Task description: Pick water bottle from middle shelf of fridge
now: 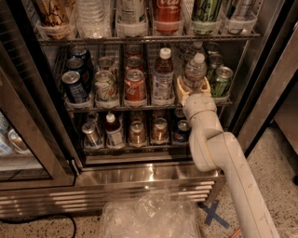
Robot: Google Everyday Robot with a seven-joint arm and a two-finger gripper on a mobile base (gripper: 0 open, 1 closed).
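The water bottle (195, 70), clear with a white cap, stands in the right part of the middle shelf (116, 108) of the fridge (139, 176). My gripper (192, 89) reaches into that shelf on a cream arm from the lower right. Its fingers (179, 89) sit on either side of the bottle's lower half and close on it. The bottle is upright and its base is hidden behind the gripper. A white-capped bottle of brown drink (163, 76) stands just to its left.
Blue cans (74, 86), white cans (104, 86), red cans (135, 86) and green cans (222, 80) fill the other lanes. Racks of mostly cans (130, 14) and a few bottles lie above and below. A crumpled plastic bag (149, 216) and a blue tape cross (212, 214) lie on the floor.
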